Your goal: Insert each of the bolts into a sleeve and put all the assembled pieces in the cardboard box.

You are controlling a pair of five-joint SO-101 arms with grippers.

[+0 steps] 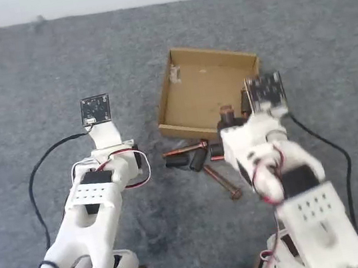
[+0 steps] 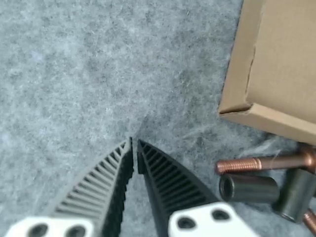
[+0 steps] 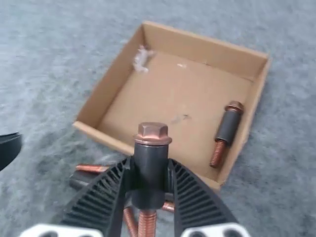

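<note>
A grey, felt-covered desk (image 1: 29, 75) holds an open cardboard box (image 1: 200, 94). The right end effector (image 3: 149, 163) is clamped on a dark sleeve (image 3: 148, 180) with a copper bolt (image 3: 152, 133) through it, held upright just in front of the box's near wall. Inside the box, along one side wall, lies another assembled piece (image 3: 226, 129). On the desk just outside that near wall lie loose bolts (image 1: 185, 150) and loose sleeves (image 1: 198, 159). The left end effector (image 2: 135, 143) hangs empty over bare felt near a box corner, its jaws almost together.
</note>
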